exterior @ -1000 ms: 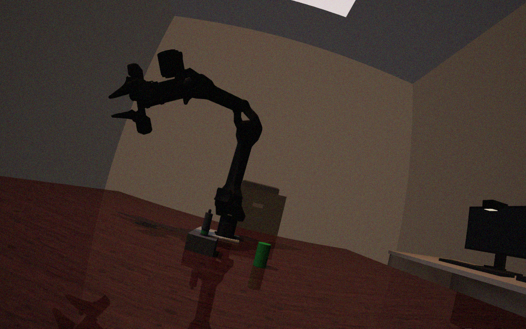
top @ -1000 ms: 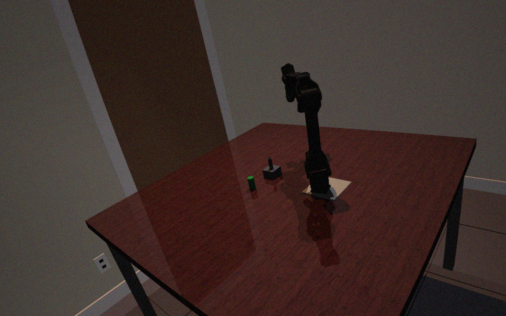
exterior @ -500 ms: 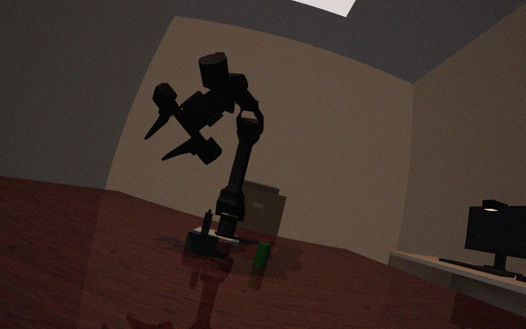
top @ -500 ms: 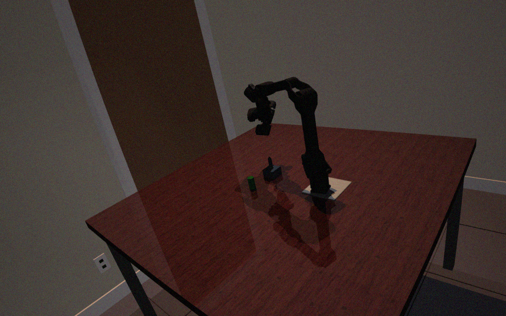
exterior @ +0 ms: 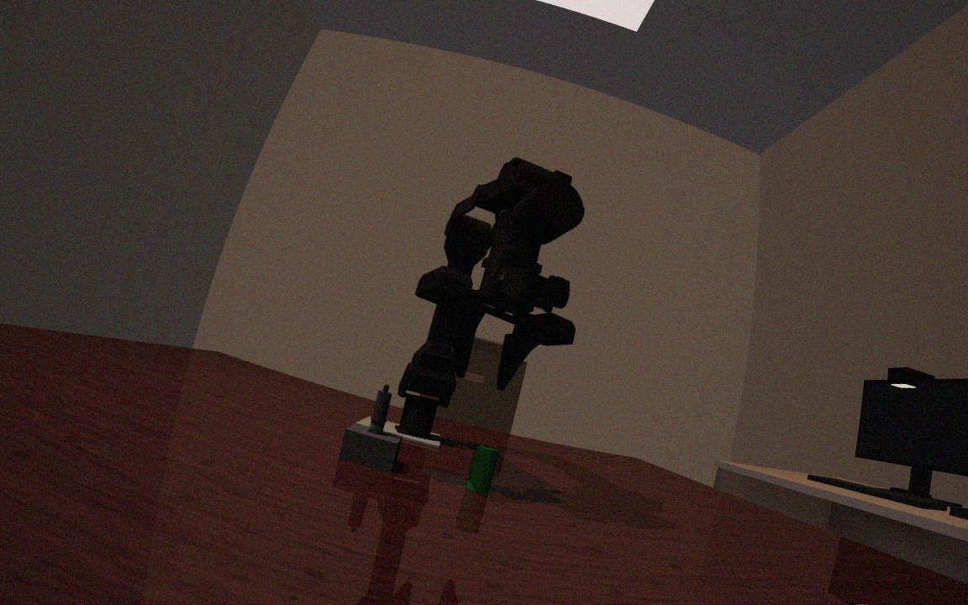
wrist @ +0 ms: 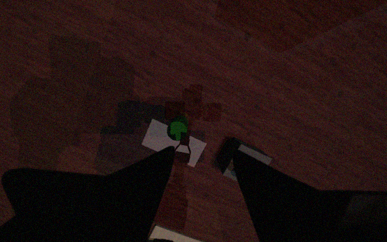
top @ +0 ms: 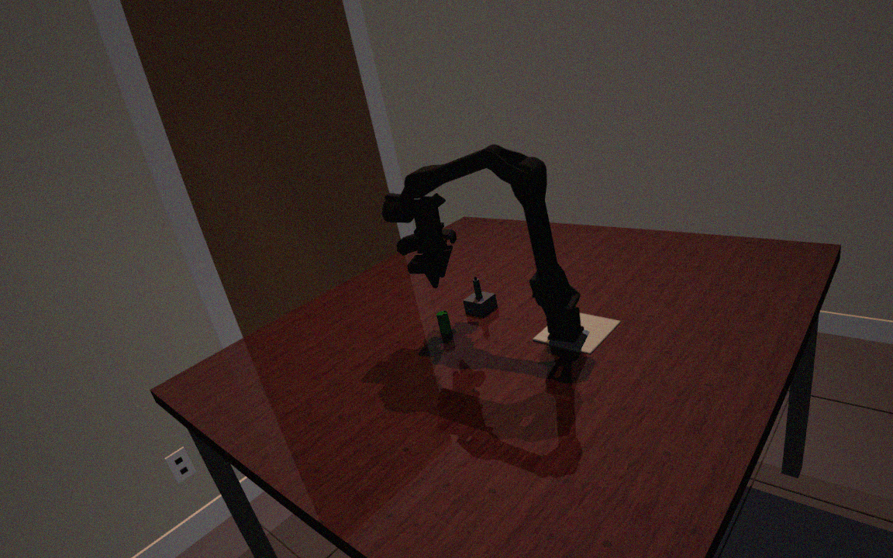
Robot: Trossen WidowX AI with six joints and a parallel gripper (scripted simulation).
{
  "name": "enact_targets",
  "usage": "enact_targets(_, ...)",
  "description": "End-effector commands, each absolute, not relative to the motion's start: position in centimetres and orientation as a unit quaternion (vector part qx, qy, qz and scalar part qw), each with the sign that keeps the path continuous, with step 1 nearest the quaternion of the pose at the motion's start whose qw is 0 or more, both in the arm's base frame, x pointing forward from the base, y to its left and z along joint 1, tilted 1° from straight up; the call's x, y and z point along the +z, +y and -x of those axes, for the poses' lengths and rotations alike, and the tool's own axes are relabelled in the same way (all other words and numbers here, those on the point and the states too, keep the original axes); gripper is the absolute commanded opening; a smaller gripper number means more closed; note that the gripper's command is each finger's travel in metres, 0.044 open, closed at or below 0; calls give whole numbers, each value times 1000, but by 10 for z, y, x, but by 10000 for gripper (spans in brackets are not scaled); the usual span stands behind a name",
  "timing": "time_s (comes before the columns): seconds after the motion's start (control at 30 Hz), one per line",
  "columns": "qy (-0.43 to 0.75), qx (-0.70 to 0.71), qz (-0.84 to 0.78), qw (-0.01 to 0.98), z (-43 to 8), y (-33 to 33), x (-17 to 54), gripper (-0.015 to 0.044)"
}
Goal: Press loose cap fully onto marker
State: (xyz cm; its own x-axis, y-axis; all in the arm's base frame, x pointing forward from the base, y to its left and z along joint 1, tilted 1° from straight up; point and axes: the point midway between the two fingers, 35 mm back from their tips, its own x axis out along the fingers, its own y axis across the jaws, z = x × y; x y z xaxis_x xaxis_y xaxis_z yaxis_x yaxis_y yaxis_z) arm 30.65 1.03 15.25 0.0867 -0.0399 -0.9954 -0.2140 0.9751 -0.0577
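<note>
The green cap (top: 443, 325) (exterior: 482, 470) (wrist: 179, 130) stands upright on the table, apart from the holder. The dark marker (top: 477, 288) (exterior: 381, 408) stands upright in the grey holder block (top: 479, 307) (exterior: 369, 447) (wrist: 254, 154). In the wrist view the right finger hides the marker and part of the block. My gripper (top: 436, 279) (exterior: 481, 381) (wrist: 203, 152) points down, partly open, with nothing between its fingers. It hangs well above the cap. In the wrist view the cap lies just beyond the left fingertip, left of the middle of the gap.
The arm's base stands on a pale board (top: 602, 332) (wrist: 177, 235) behind the cap and the holder. The holder stands close to the cap, on the right finger's side in the wrist view. A desk with a monitor (exterior: 933, 428) is away at the right in the exterior view.
</note>
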Motion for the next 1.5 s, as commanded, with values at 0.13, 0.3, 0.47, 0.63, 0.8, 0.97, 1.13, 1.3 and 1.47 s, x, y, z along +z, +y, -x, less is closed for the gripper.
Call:
enact_targets(0.13,701,66,65,707,-296,37,148,241)
enact_targets(0.3,701,66,65,707,-298,37,130,241)
enact_targets(0.47,701,66,65,707,-298,37,113,241)
enact_targets(0.63,701,66,65,707,-299,38,103,241)
enact_targets(0.8,701,66,65,707,-300,38,98,241)
enact_targets(0.97,701,66,65,707,-300,38,92,241)
enact_targets(1.13,701,66,65,707,-301,38,84,241)
enact_targets(1.3,701,66,65,707,-301,38,76,241)
enact_targets(1.47,701,66,65,707,-301,38,68,241)
